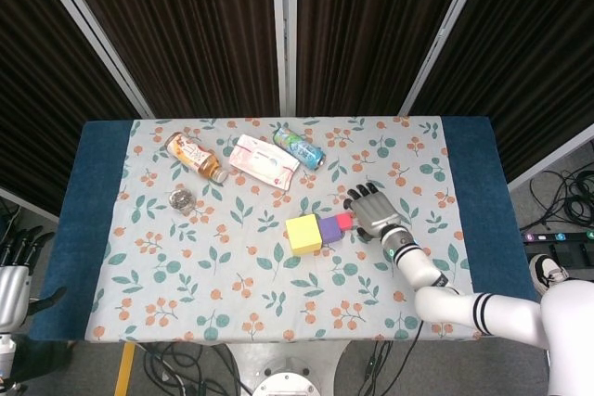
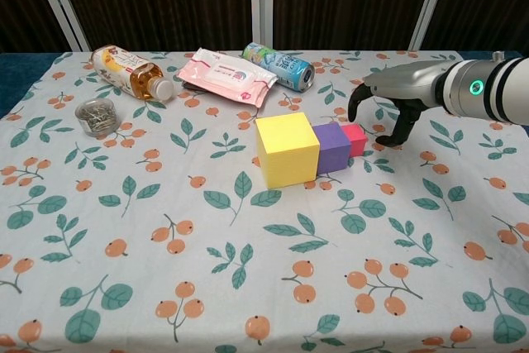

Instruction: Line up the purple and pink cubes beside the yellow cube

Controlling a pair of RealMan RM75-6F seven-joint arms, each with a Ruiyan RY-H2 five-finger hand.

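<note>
Right hand (image 2: pixel 387 112) empty, fingers curled apart, hovering just right of pink cube (image 2: pixel 355 139). Pink touches purple cube (image 2: pixel 334 147), purple touches yellow cube (image 2: pixel 286 150). Row looks done; best lift straight clear, no brushing pink.

i see matt, foam-like cubes (image 2: pixel 287 148), a printed cloth cover (image 2: pixel 248 279), a glossy plastic bottle (image 2: pixel 131 71), a shiny can (image 2: pixel 278 65) and my right hand's (image 2: pixel 395 101) smooth grey metal shell.

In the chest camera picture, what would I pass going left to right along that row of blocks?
yellow cube → purple cube → pink cube → the robot's right hand, raised just beyond the pink one.
</note>
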